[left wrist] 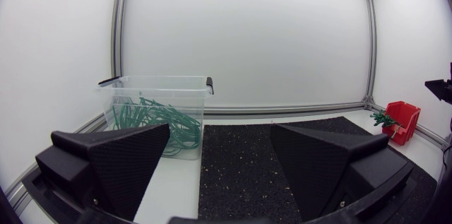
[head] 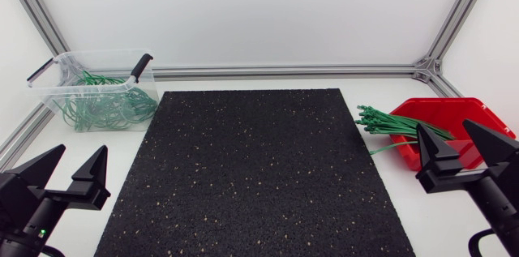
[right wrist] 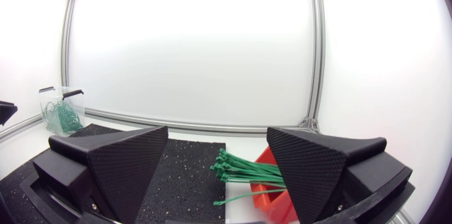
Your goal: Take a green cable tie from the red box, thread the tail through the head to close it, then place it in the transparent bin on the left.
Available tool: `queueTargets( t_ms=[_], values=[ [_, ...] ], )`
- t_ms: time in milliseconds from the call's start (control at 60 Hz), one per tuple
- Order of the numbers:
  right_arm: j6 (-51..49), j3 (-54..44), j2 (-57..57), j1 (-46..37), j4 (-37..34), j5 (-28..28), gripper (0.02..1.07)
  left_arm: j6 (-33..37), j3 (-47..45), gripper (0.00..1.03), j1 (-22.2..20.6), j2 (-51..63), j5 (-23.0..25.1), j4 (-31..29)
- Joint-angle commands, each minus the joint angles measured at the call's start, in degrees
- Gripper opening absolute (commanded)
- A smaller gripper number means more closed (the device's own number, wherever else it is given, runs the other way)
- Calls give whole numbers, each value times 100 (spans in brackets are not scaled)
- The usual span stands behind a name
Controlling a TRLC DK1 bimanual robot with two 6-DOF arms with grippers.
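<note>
Our left gripper (head: 83, 152) stands released, fingers spread wide with nothing between them, at the near left of the table (head: 369, 87), just off the black mat (head: 251, 168). Our right gripper (head: 443, 125) is likewise spread and holds nothing. It sits at the near right and overlaps the front edge of the red box (head: 454, 113) in the head view. The mat lies between the two arms. The green cable ties (head: 389, 123) rest bundled in the red box, ends projecting over its rim towards the mat (one tie lies apart, nearer us). At the far left, the transparent bin (head: 57, 87) sits beside the mat's corner, holding closed green loops (head: 105, 104).
</note>
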Motion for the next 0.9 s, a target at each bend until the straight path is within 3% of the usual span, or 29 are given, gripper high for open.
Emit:
queueTargets(
  t_ms=[0,233,483,633,883],
  values=[
    [62,499,353,-45,-84,167,104,-116,-226,99,-7,-21,32,-100],
    [62,1589,1390,-308,-436,272,103,-116,-226,99,10,-21,32,-100],
    [-193,2740,2717,-669,-875,9,103,-116,-226,99,37,-21,32,-100],
    [-773,3461,3552,-765,-1359,-70,103,-116,-226,99,54,-21,32,-109],
    [-2698,4559,4914,-818,-2448,-79,102,-116,-226,99,54,-21,32,-109]
  ],
)
